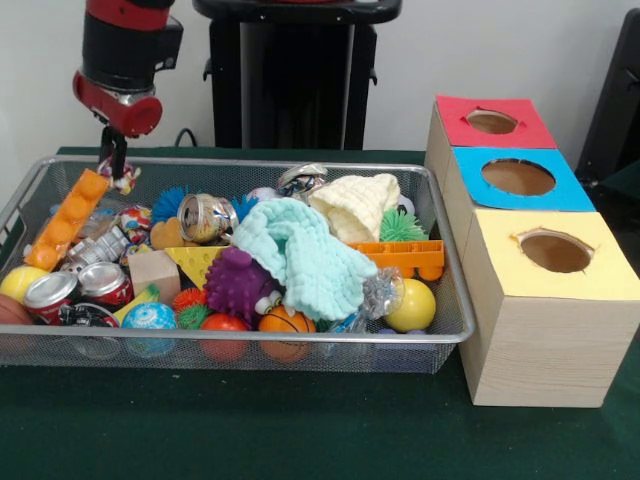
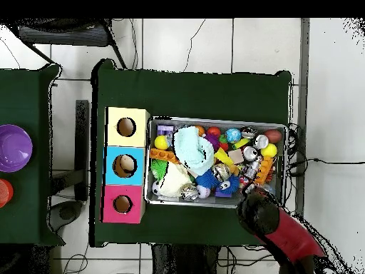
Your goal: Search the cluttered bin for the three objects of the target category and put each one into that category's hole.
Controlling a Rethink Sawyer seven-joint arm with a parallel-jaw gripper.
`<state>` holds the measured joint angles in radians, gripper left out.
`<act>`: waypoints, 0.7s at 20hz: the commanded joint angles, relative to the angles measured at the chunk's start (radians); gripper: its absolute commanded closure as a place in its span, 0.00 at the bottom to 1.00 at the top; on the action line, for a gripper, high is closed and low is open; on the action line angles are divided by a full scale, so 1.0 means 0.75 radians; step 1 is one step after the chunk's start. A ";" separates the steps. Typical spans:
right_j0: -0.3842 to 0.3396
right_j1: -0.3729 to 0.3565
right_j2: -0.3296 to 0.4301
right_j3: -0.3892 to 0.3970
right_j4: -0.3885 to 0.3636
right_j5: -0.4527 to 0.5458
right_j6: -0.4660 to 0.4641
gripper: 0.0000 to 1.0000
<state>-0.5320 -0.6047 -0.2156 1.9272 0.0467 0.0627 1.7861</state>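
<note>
The wire mesh bin [image 1: 250, 161] stands on the green table, full of mixed toys. It also shows in the overhead view [image 2: 214, 119]. Inside are drink cans [image 1: 205, 216], a mint cloth [image 1: 300, 255], a cream knitted cloth [image 1: 355, 205], a purple spiky ball [image 1: 238, 283] and a long orange brick [image 1: 68, 218]. Three wooden boxes with round holes stand beside the bin: red [image 1: 492, 122], blue [image 1: 518, 178] and yellow [image 1: 555, 250]. My gripper [image 1: 118, 165] hangs over the bin's far left corner, shut on a small patterned toy [image 1: 125, 179] at rim height.
The black robot pedestal [image 1: 290, 70] stands behind the bin. In the overhead view my red arm [image 2: 281, 228] covers the bin's corner nearest the base. A purple bowl [image 2: 14, 148] sits on a separate side table.
</note>
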 commanded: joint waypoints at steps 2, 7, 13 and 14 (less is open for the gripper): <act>0.045 -0.198 0.247 -0.024 -0.003 0.166 0.121 1.00; 0.086 -0.266 0.256 -0.021 0.033 0.280 0.137 1.00; 0.149 -0.354 0.266 -0.080 0.059 0.396 0.150 1.00; 0.171 -0.362 0.250 -0.100 0.062 0.436 0.155 1.00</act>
<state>-0.4457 -0.8070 -0.1121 1.9201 0.0498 0.2005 1.7861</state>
